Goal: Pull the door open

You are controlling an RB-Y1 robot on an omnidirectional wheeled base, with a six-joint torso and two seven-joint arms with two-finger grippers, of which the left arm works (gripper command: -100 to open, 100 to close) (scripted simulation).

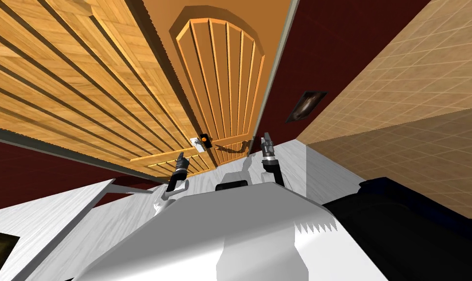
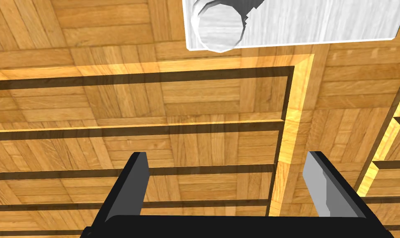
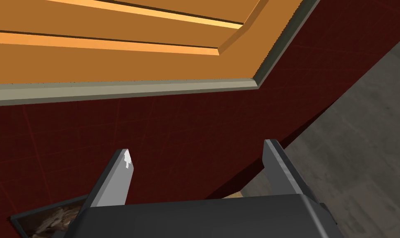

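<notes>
L end effector (image 2: 227,155) spread near door (image 2: 195,103), handle (image 2: 217,27) partly cut off; R end effector (image 3: 195,151) spread too

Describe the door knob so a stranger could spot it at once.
Start at the big slatted wooden door on the left. Near its edge, beside the arched orange door, a white plate carries a round white knob. It is the only white piece on that wood.
</notes>
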